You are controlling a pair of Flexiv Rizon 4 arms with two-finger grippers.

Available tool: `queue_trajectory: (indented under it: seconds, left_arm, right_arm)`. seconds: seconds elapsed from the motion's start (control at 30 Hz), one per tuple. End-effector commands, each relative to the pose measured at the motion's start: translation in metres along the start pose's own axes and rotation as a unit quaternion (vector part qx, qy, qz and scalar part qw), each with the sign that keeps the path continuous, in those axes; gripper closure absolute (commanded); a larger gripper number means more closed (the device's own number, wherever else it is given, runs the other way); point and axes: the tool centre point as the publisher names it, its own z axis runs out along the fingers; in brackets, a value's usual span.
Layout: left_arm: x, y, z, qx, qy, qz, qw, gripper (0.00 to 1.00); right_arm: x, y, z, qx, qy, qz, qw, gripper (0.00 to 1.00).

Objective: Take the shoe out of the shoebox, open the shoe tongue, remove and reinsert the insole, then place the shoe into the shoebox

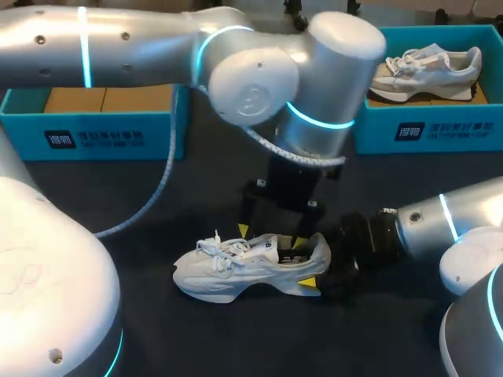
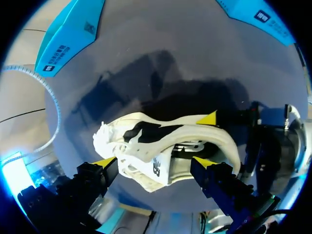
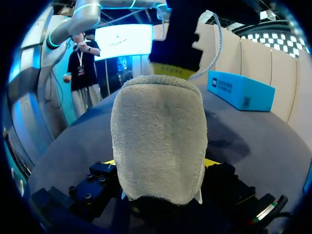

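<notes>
Head view, dark table (image 1: 181, 204), white shoe (image 1: 228, 275) mid-table, blue shoebox (image 1: 428, 129) far right

Shoe (image 1: 251, 267): lay on the table (image 1: 196, 338), front middle.
Left gripper (image 1: 269, 242): stood over its opening.
Right gripper (image 1: 316, 265): at its heel.
Left box (image 1: 94, 126), right box (image 1: 428, 126): stood behind; second shoe (image 1: 424, 71) inside the right.

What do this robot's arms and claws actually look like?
Both arms are fat, rounded silver tubes: the left arm and right arm each wear glowing cyan rings. A white coiled cable hangs off the left one. The left gripper and right gripper are blocky black, with yellow fingertips.
</notes>
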Motion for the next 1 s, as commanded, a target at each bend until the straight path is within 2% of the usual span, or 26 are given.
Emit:
queue_trajectory:
  seconds: [0.03, 0.33, 0.4, 0.43, 0.53, 0.63, 0.67, 0.7, 0.73, 0.87, 1.0]
  left_arm:
    - [0.0, 0.0, 0.009, -0.007, -0.034, 0.003, 0.999, 0.0]
    - [-0.013, 0.001, 0.022, -0.014, -0.051, 0.0, 0.999, 0.0]
    - [-0.015, 0.003, 0.024, -0.02, -0.054, 0.003, 0.998, 0.03]
    - [-0.018, 0.006, 0.023, -0.012, -0.054, 0.004, 0.998, 0.05]
    - [-0.025, 0.01, 0.021, -0.002, -0.049, 0.005, 0.999, 0.15]
    - [-0.029, 0.012, 0.019, 0.006, -0.04, 0.0, 0.999, 0.16]
    - [-0.031, 0.012, 0.018, 0.008, -0.037, 0.0, 0.999, 0.2]
    - [-0.032, 0.012, 0.018, 0.008, -0.033, 0.001, 0.999, 0.42]
    - [-0.033, 0.013, 0.017, 0.006, -0.031, 0.001, 1.0, 0.49]
    - [-0.039, 0.017, 0.016, 0.009, -0.02, 0.006, 1.0, 0.59]
    - [-0.043, 0.022, 0.013, 0.019, -0.004, 0.004, 1.0, 0.81]
  right_arm:
    - [0.0, 0.002, 0.0, 0.003, 0.0, 0.0, 1.0, 1.0]
    - [0.0, 0.002, 0.0, 0.003, 0.0, 0.0, 1.0, 1.0]
    - [0.0, 0.002, 0.0, 0.003, 0.0, 0.0, 1.0, 1.0]
    - [0.0, 0.002, 0.0, 0.003, 0.0, 0.0, 1.0, 1.0]
    - [0.0, 0.002, 0.0, 0.003, 0.0, 0.0, 1.0, 1.0]
    - [0.0, 0.002, 0.0, 0.003, 0.0, 0.0, 1.0, 1.0]
    - [0.0, 0.002, 0.0, 0.003, 0.0, 0.0, 1.0, 1.0]
    - [0.0, 0.002, 0.0, 0.003, 0.0, 0.0, 1.0, 1.0]
    - [0.0, 0.002, 0.0, 0.003, 0.0, 0.0, 1.0, 1.0]
    - [0.0, 0.002, 0.0, 0.003, 0.0, 0.0, 1.0, 1.0]
    - [0.0, 0.002, 0.0, 0.003, 0.0, 0.0, 1.0, 1.0]
